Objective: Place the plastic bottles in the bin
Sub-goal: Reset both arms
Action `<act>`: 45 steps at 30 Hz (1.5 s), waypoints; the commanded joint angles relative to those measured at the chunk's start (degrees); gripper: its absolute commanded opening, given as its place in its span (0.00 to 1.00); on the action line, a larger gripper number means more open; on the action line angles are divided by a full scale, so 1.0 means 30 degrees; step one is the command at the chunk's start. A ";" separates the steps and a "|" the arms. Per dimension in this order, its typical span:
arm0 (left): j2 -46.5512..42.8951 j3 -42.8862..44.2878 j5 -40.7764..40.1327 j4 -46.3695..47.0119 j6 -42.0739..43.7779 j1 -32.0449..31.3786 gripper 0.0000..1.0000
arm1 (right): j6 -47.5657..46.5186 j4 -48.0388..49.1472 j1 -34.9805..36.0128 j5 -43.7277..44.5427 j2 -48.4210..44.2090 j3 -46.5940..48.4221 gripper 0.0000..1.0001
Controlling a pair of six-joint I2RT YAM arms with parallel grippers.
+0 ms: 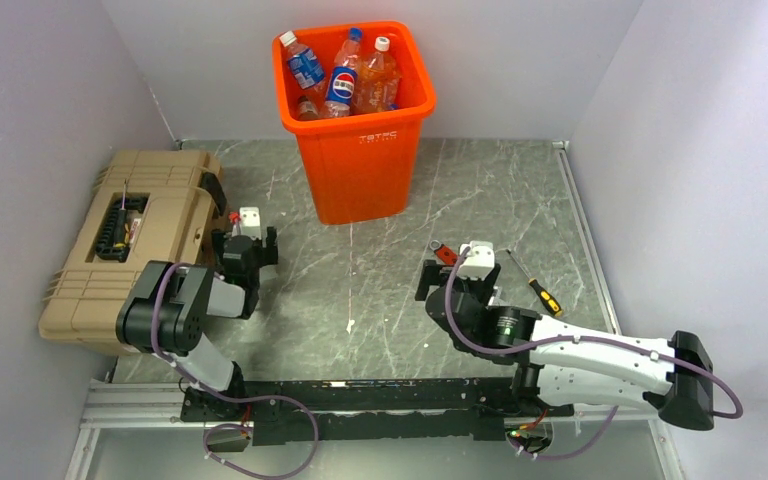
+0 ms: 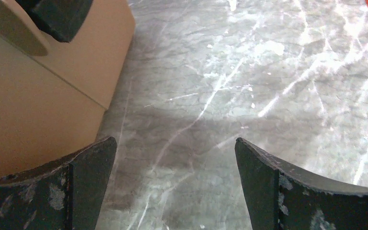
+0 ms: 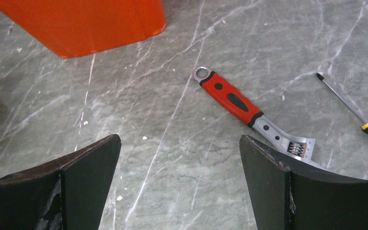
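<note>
Plastic bottles (image 1: 343,80) heaped in bin (image 1: 360,170); none seen outside. Left gripper (image 2: 173,143), right gripper (image 3: 179,140) released, empty. Likely done: park clear, ignore wrench (image 3: 230,98).

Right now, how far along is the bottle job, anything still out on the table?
Done: several plastic bottles stand in the bin. In hand: nothing; the left gripper and right gripper are both open and empty. Left: no bottle shows on the table, only the wrench, screwdriver and toolbox, so the job looks finished.
</note>
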 commanded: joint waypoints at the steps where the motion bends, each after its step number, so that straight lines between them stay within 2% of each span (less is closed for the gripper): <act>1: 0.0139 -0.1293 0.2490 0.4045 0.0414 0.0821 1.00 | -0.0465 0.1171 0.0029 0.1588 0.1024 0.0800 1.00; 3: 0.0466 -0.1204 0.2687 0.4537 0.0439 0.1000 0.99 | 0.0578 0.0412 0.0029 0.2295 0.1418 0.1105 1.00; 5: 0.0372 -0.0907 0.2773 0.3755 0.0233 0.1158 0.99 | 0.0707 0.0889 0.0022 0.2673 0.1284 0.0754 1.00; 11: 0.0451 -0.0734 0.2813 0.3643 0.0160 0.1295 0.99 | -0.4436 0.7728 -0.0601 0.2884 0.0315 -0.1497 1.00; 17: 0.0404 -0.0234 0.2883 0.2535 -0.0173 0.1554 0.99 | -0.4887 0.6391 -0.3025 0.2149 0.0722 0.1256 1.00; 20: 0.0390 -0.0256 0.5129 0.2550 0.0356 0.1919 0.99 | -0.7131 0.8802 -0.4393 0.1172 0.0805 0.1302 1.00; 23: 0.0254 -0.0173 0.6378 0.2049 0.0475 0.2150 0.99 | -0.8507 1.0558 -0.6411 -0.0471 0.1821 0.1480 1.00; 28: 0.0271 -0.0258 0.6338 0.2351 0.0440 0.2153 0.99 | -0.7340 1.0339 -0.8691 -0.1617 0.4891 0.3180 1.00; 32: 0.0278 -0.0281 0.6288 0.2365 0.0439 0.2153 0.99 | -0.7125 1.2235 -1.1024 -0.1540 0.7140 0.3704 1.00; 37: 0.0331 -0.0224 0.6073 0.2326 0.0320 0.2153 0.99 | -1.1523 1.7153 -1.4301 -0.0367 0.8365 0.1576 1.00; 40: 0.0340 -0.0123 0.5543 0.2172 0.0092 0.2153 0.99 | -1.2257 1.9111 -1.5726 0.0971 0.8775 -0.0302 1.00; 43: 0.0340 -0.0135 0.5518 0.2212 0.0080 0.2153 0.99 | -1.2025 2.0241 -1.6590 0.0291 0.9123 -0.2247 1.00; 45: 0.0350 -0.0151 0.5521 0.2194 0.0071 0.2153 0.99 | -1.2725 2.0266 -1.7133 -0.1210 0.9483 -0.2678 1.00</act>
